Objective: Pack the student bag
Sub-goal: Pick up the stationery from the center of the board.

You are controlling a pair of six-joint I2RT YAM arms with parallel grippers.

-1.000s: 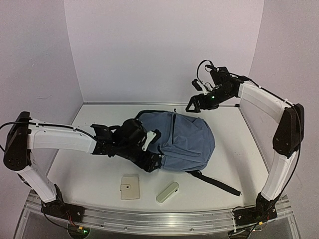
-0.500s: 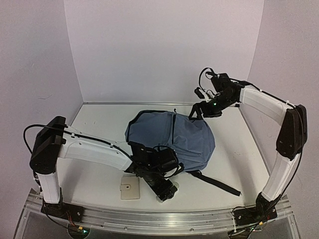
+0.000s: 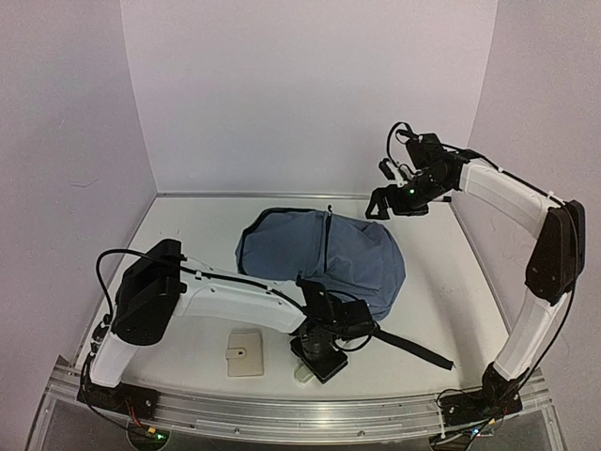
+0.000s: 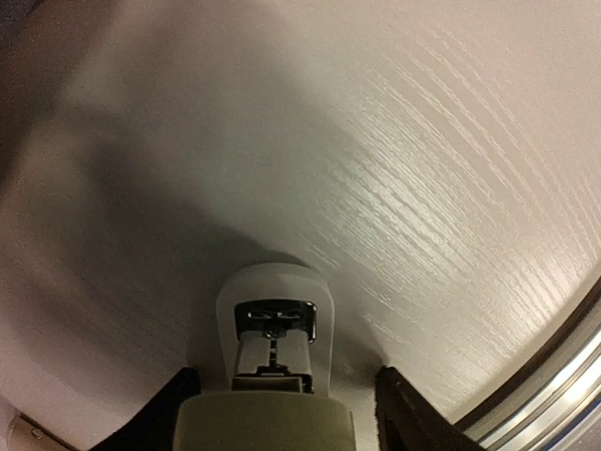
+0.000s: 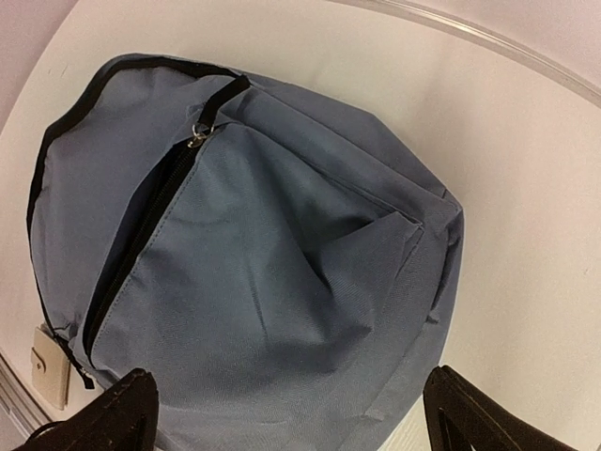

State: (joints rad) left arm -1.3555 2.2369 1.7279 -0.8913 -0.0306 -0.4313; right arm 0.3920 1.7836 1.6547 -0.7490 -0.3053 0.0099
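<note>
From above, the student bag (image 3: pixel 338 258) is lying on the white counter (image 3: pixel 188 235) between lilac walls (image 3: pixel 310 94). Left wrist: your left pincer (image 4: pixel 282 413) is straddling a pale case (image 4: pixel 272 310) on woodgrain, grip impossible to tell. Right wrist: your right pincer (image 5: pixel 296 413) is hanging spread above the bag.

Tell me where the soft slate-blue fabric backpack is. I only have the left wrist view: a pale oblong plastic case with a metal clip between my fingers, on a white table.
Observer: The soft slate-blue fabric backpack lies on the white table just beyond your left gripper.
Operator: Anything else near the pale oblong plastic case?
Observer: A flat beige square item lies to its left, apart from it.
Operator: And the right arm?
Observer: The right gripper hangs open in the air near the backpack's far right side, holding nothing.
</note>
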